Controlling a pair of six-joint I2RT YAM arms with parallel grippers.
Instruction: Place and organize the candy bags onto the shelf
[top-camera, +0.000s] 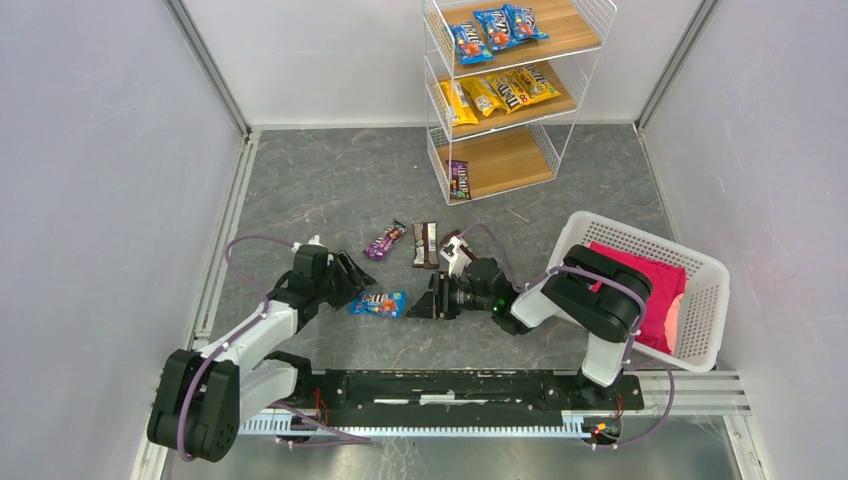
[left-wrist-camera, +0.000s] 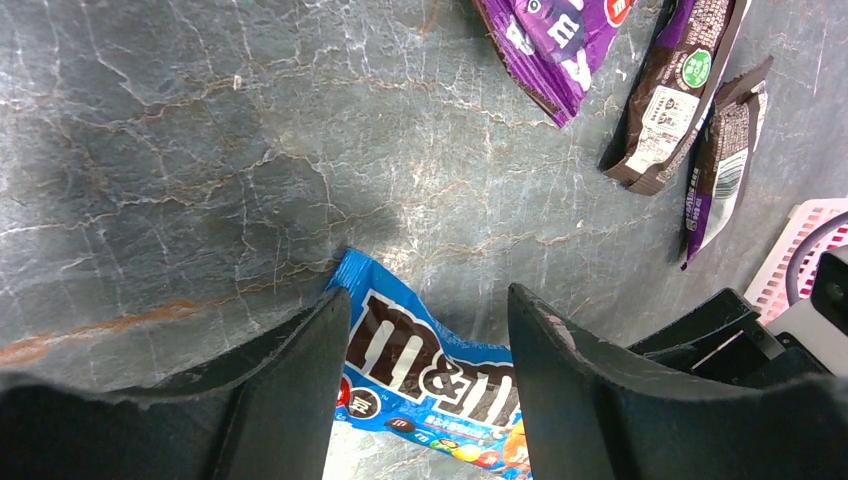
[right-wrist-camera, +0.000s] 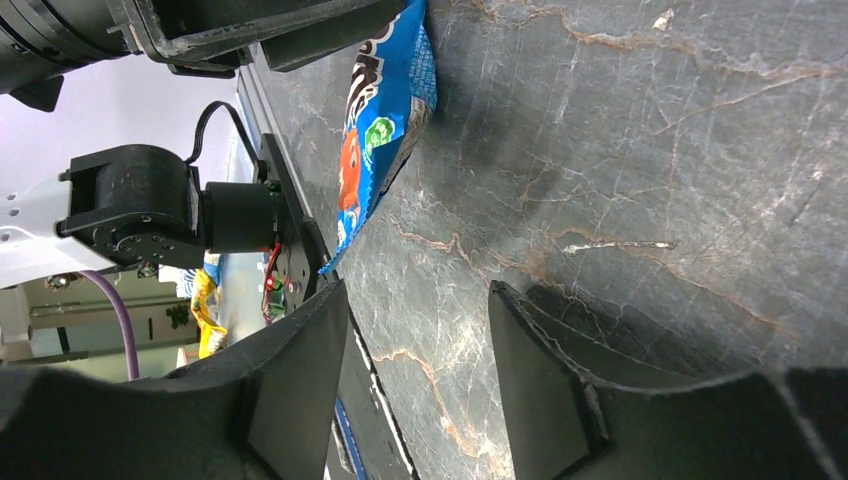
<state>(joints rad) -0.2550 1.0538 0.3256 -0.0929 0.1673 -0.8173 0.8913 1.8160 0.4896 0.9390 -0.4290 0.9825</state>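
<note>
Both arms low at blue candy bag (left-wrist-camera: 440, 385); nothing grasped.
Left fingers (left-wrist-camera: 300, 370) released, astride the bag; right fingers (right-wrist-camera: 300, 380) released, empty, close by. Risks: arms colliding; the glossy bag skidding on the grey marbled surface (top-camera: 330, 190). Beyond lie loose bags (top-camera: 426, 243), the part-stocked shelf (top-camera: 560, 35) and white walls.
</note>
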